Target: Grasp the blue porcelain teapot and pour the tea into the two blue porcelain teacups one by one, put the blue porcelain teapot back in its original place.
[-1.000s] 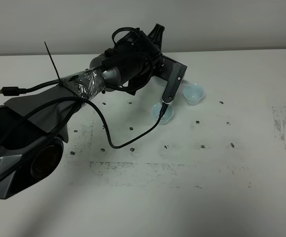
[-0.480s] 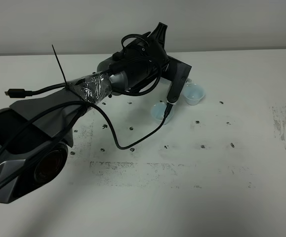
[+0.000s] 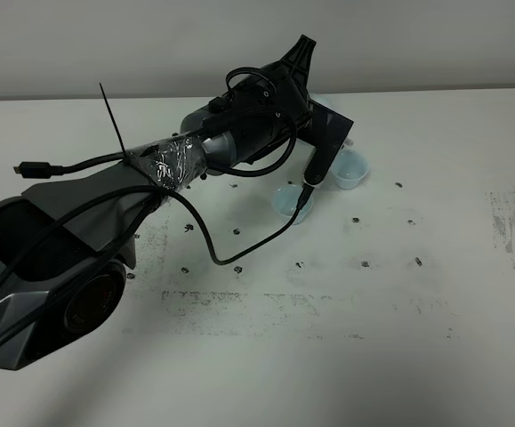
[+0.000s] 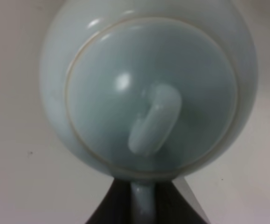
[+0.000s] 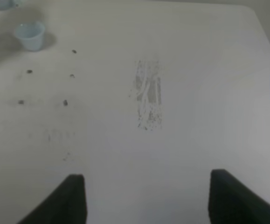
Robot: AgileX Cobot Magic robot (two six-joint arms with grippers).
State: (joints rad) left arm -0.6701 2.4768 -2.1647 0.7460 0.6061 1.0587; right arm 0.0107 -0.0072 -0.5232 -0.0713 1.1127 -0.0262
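Gripping the teapot (image 4: 148, 88) by its handle (image 4: 141, 207) with the left gripper (image 4: 143, 212), fingers narrowed right onto that thin stem, likely to allow a wrist-roll pour. Filling the wrist view with lid and knob (image 4: 154, 119). Mostly hidden behind the arm from above, so no telling the tilt. Hovering up at one o'clock on the table (image 3: 399, 294), just at twelve o'clock of the near cup (image 3: 291, 203), with the second cup (image 3: 350, 169) at two o'clock of that. Lined up for pouring, by the look. Spread wide and empty over bare table with the right gripper (image 5: 146, 184), well out of the way.
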